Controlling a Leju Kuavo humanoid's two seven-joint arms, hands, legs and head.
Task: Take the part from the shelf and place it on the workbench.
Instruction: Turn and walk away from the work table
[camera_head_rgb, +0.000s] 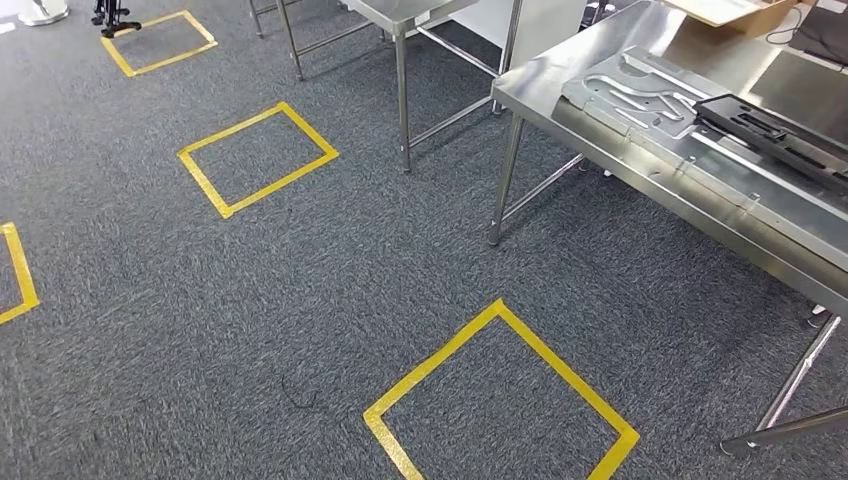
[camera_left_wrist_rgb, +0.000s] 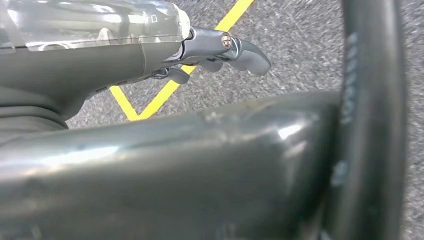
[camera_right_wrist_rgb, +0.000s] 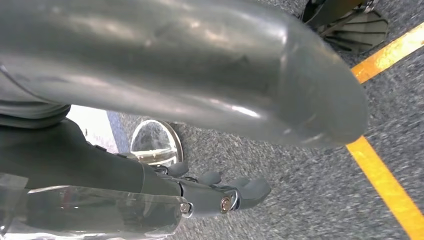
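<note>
The steel workbench (camera_head_rgb: 560, 85) stands at the right of the head view. On its top lie a flat silver plate with curved slots (camera_head_rgb: 635, 95) and, beside it, a long black part (camera_head_rgb: 775, 135). My left hand (camera_left_wrist_rgb: 205, 50) hangs over grey carpet and yellow tape, fingers loosely apart, with nothing in it. My right hand (camera_right_wrist_rgb: 210, 195) also hangs low above the carpet, its fingers spread and holding nothing.
Yellow tape squares (camera_head_rgb: 258, 158) (camera_head_rgb: 500, 400) mark the grey carpet. A second steel table (camera_head_rgb: 400, 20) stands at the back. A cardboard box (camera_head_rgb: 735, 10) sits at the workbench's far end. A shiny round foot (camera_right_wrist_rgb: 156, 142) lies near my right hand.
</note>
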